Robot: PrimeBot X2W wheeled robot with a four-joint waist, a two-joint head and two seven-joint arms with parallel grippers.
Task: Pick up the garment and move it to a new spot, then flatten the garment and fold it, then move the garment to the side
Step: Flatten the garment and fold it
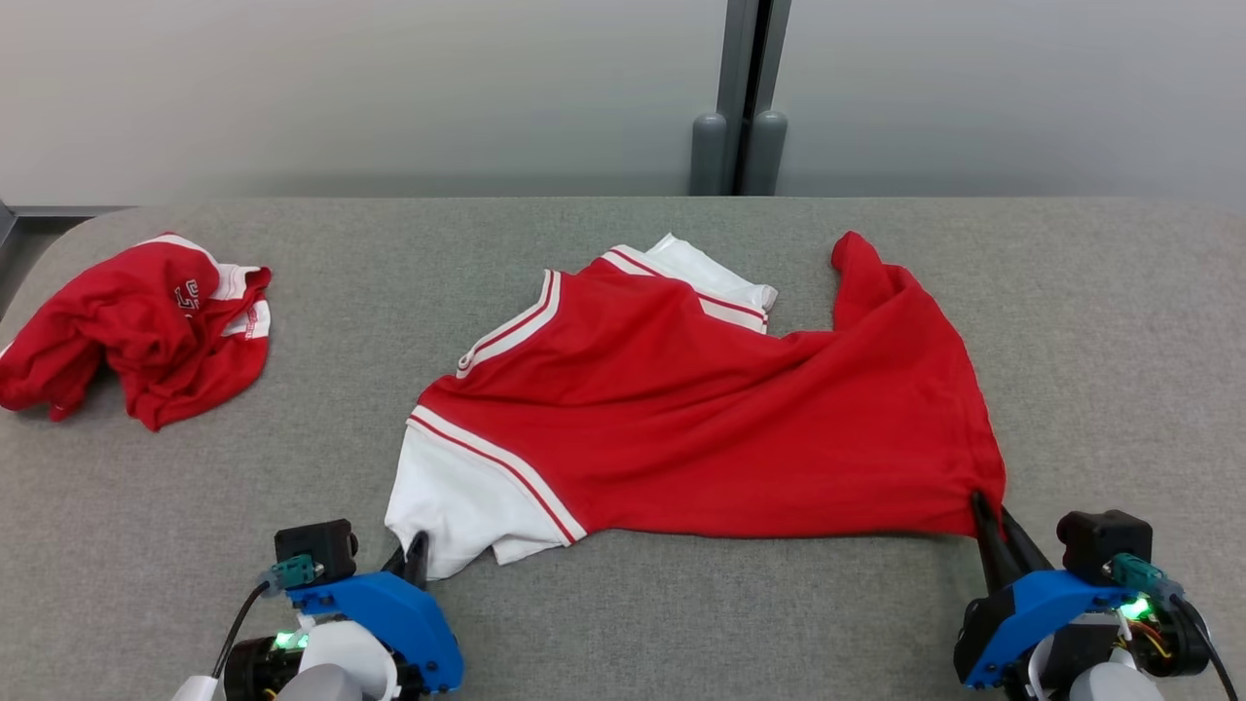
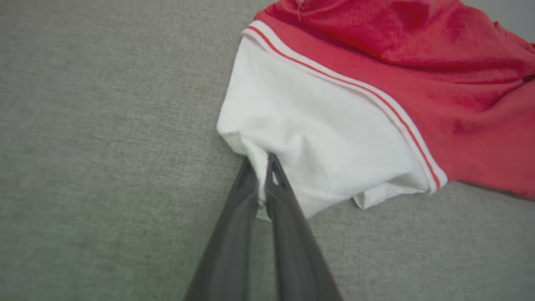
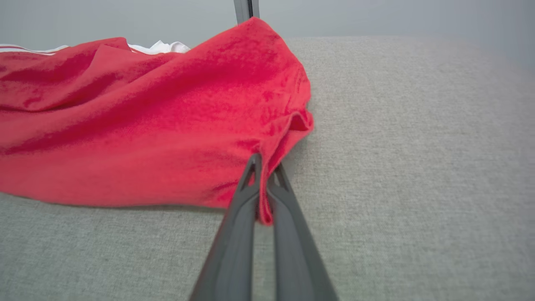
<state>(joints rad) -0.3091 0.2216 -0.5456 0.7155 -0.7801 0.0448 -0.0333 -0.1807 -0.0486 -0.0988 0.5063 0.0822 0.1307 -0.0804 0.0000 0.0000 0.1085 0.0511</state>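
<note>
Grey felt-like fabric covers the wide table. Most of its middle is taken up by the red jersey, spread sideways with its white-sleeved end toward the robot's left and its bottom edge toward the right. It is not flat yet: long diagonal creases run across the body, and the far right corner is bunched up into a peak. Well apart, at the table's far left, a crumpled red garment sits in a heap, and I'd guess it plays no part in this step. Both arms reach in from the near edge, one at each end of the jersey, which looks like a setup for pulling the cloth taut between them. The left gripper has its two dark fingers pressed together on a fold at the edge of the white sleeve, and the left wrist view shows white cloth pinched between them. The right gripper is likewise clamped tight on the hem corner, with a tongue of red cloth caught between its fingers. I judge this to be the flattening stage, with folding yet to come.
</note>
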